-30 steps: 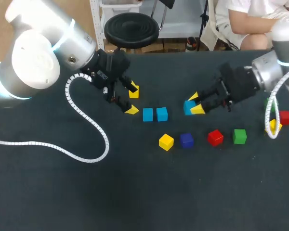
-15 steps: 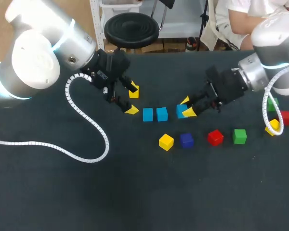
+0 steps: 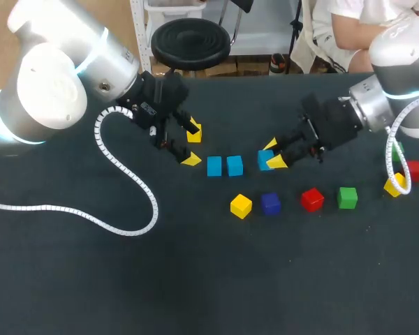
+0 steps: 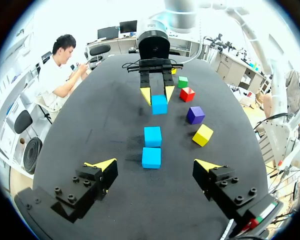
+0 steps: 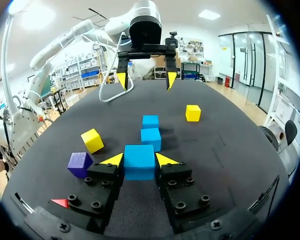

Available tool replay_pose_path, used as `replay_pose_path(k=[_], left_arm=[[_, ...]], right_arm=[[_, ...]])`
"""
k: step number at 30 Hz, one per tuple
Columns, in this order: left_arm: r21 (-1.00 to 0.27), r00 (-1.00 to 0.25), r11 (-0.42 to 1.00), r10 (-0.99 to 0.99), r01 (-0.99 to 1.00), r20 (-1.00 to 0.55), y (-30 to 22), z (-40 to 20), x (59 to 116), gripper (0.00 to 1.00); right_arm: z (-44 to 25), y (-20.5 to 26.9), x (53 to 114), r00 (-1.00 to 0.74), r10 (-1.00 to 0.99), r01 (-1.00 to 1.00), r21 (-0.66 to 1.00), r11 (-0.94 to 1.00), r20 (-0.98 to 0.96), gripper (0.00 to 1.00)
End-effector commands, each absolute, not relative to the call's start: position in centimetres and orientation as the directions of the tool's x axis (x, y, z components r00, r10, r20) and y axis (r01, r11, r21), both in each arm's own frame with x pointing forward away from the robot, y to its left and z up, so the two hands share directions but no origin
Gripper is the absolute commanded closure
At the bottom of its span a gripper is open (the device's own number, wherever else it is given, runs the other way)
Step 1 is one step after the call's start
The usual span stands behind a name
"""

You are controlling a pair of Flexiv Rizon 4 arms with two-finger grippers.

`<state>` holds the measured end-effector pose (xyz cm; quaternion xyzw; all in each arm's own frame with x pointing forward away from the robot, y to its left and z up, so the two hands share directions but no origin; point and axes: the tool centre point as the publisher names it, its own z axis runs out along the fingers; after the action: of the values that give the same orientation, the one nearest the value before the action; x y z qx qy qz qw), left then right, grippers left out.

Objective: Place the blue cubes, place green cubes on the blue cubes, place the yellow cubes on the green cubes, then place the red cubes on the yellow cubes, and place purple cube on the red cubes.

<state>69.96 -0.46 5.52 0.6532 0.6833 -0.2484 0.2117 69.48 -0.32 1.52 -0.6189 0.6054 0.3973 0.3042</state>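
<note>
Two blue cubes lie side by side in the middle of the table. My right gripper is shut on a third blue cube, a short gap right of that pair and in line with it. My left gripper stands open just left of the pair, holding nothing. From the left wrist, the pair lies ahead of the open fingers, with the held cube beyond.
A row nearer the front holds a yellow cube, a purple cube, a red cube and a green cube. Another yellow cube sits by the left gripper. Red, yellow and green cubes lie far right.
My right gripper carried the blue cube leftward toward the two blue cubes, then nearly stopped. The left arm has not moved.
</note>
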Motion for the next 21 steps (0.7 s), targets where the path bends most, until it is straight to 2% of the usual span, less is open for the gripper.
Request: replay_pose_path(k=[1,8,21], left_arm=[[-0.061,-0.055,0.022,0.786,0.998,-0.616,-0.3,5.5,69.9,0.00],[-0.061,-0.055,0.022,0.786,0.998,-0.616,-0.3,5.5,69.9,0.00],[-0.061,-0.055,0.022,0.786,0.998,-0.616,-0.3,5.5,69.9,0.00]], right_arm=[[1.6,0.6,68.9,-0.049,-0.519,-0.991,0.105,-0.080,-0.853,1.00],[1.1,1.9,67.9,-0.061,-0.572,-0.992,0.112,-0.054,-0.818,1.00],[-1.1,1.2,68.9,-0.032,-0.554,-0.992,0.092,-0.081,-0.832,1.00]])
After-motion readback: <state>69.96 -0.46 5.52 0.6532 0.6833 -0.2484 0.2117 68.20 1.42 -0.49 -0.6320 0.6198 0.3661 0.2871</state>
